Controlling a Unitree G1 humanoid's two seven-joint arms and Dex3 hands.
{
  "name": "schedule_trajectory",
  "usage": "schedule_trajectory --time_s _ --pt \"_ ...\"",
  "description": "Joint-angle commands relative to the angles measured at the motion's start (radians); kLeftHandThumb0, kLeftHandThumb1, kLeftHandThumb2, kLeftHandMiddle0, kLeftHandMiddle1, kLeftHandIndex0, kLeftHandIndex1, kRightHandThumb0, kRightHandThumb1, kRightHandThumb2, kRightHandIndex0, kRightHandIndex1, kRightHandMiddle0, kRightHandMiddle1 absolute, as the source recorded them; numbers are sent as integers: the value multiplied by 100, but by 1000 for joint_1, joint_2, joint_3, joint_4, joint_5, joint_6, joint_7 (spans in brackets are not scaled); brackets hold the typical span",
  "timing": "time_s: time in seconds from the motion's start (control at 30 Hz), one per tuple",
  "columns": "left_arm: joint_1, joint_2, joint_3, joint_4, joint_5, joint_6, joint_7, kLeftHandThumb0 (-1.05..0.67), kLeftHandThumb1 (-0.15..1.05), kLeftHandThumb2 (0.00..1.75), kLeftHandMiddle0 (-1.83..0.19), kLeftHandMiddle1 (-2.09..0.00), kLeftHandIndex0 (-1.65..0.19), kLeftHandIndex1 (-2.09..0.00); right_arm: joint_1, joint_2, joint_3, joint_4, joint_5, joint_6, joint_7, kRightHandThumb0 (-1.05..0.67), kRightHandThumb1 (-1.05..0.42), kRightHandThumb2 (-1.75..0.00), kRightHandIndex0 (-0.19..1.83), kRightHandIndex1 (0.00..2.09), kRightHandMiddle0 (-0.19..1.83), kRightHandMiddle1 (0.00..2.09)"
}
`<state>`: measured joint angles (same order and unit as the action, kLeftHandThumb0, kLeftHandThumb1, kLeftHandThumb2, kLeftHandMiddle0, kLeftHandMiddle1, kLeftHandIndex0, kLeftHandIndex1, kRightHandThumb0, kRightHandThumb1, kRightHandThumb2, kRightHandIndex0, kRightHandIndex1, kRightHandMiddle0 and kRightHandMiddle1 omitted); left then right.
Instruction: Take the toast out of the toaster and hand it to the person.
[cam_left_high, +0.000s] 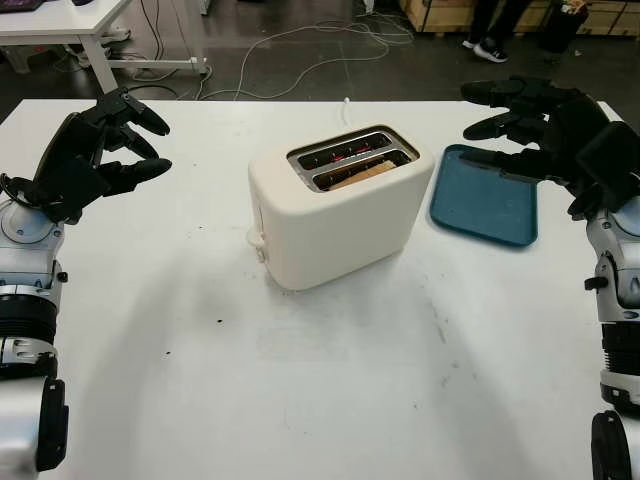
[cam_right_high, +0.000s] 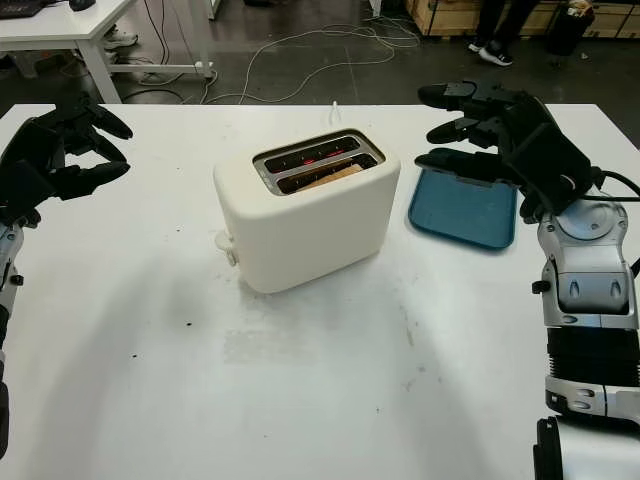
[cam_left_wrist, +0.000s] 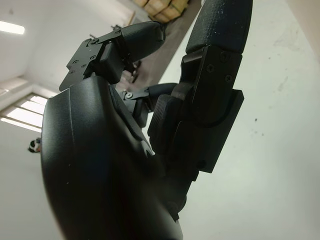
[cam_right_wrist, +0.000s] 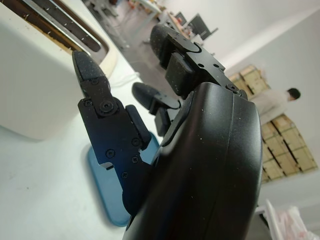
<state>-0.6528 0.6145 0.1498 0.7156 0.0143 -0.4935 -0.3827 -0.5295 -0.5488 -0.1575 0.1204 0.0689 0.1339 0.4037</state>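
light: bright, even, overhead | shadows: soft, faint on white surface (cam_left_high: 330, 400) | wrist views: near black fingers (cam_left_wrist: 220, 30) mostly sharp

White table (cam_left_high: 330, 400) in the foreground, dark grey floor (cam_left_high: 300, 70) beyond it, pale cables (cam_left_high: 290, 40) trailing across the floor, white desk (cam_left_high: 70, 25) at far left, wooden crates (cam_left_high: 440, 12) at far right, a person's legs (cam_left_high: 490, 30) beside them

A: Cream toaster (cam_left_high: 335, 210), 2 dark slots, the far one glowing red, tan-brown toast (cam_left_high: 362, 176) in the near slot.

B: Teal-blue tray (cam_left_high: 485, 200) on a white table (cam_left_high: 330, 380) flecked with dark specks. Both hands black: left hand (cam_left_high: 95, 150), right hand (cam_left_high: 545, 125).
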Motion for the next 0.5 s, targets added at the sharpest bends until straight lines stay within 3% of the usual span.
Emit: schedule_trajectory --time_s 0.0,0.47 --pt "-2 16 0 -10 2 -6 0 -105 92 11 -35 -147 -24 -143 -15 5 -1 -4 5 13 -7 -30 -70 0 39 96 64 20" --pt "-2 16 0 -8 1 -10 -1 -105 92 11 -34 -148 -24 -143 -14 2 0 -5 -1 14 -10 -29 -70 0 40 95 63 21"
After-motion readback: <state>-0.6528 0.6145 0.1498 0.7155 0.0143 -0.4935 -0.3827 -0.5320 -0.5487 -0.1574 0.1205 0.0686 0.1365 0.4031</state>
